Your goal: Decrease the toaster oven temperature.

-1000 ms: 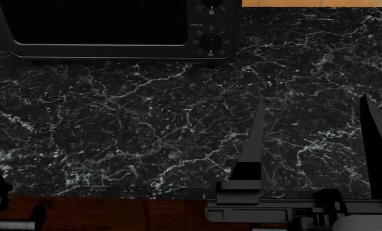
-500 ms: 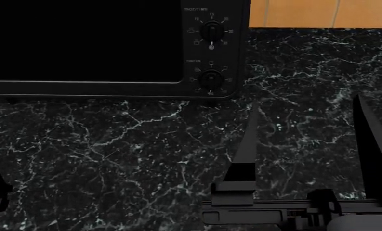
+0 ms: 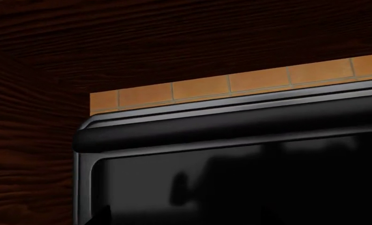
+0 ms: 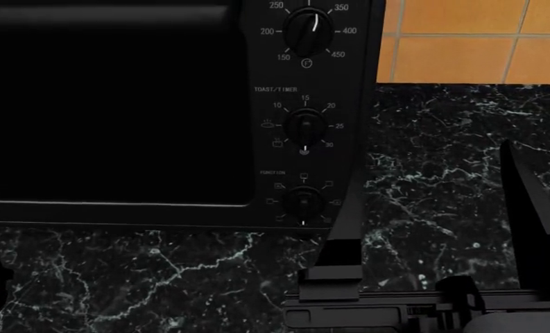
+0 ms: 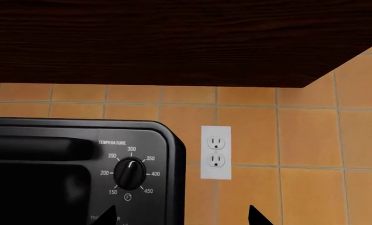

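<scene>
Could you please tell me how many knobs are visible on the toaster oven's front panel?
3, stacked: temperature knob on top, timer knob in the middle, function knob lowest.

Kitchen corner, dim light
Black marble counter point(image 4: 441, 173), orange tiled wall point(image 5: 298, 131) with white outlet point(image 5: 215, 152), dark wood cabinet point(image 5: 173, 37) overhead.

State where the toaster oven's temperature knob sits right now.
In the head view, the temperature knob tops the oven's right-hand control column, above the timer knob.
</scene>
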